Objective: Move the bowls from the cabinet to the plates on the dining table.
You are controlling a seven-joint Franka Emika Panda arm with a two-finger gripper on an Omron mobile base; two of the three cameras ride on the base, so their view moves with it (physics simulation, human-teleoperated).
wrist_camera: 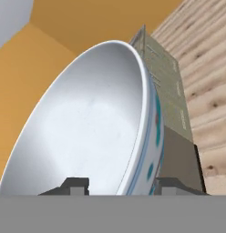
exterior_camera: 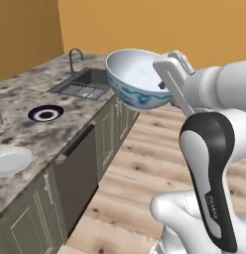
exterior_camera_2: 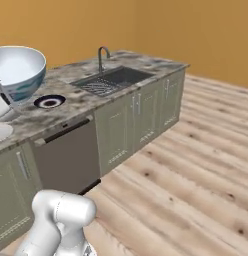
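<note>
The arm carries the white-and-blue bowl (exterior_camera: 135, 79) in the air over the floor beside the counter (exterior_camera: 26, 129). The job now is a steady carry — keep the bowl fairly level, swing it over the dark-rimmed plate (exterior_camera: 45, 113) and lower it gently onto the centre. The gripper (wrist_camera: 118, 185) is partly closed, pinching the bowl's rim — one finger (wrist_camera: 74, 185) inside the wall, the other outside.

— You're looking at ochre walls (exterior_camera_2: 196, 30) all round, and a pale wood plank floor (exterior_camera_2: 186, 170).

— And along your left, grey-beige base cabinets (exterior_camera_2: 131, 122) under a speckled stone worktop (exterior_camera: 26, 94), with a sink (exterior_camera_2: 113, 80) and curved tap (exterior_camera_2: 102, 55) near its far end.
</note>
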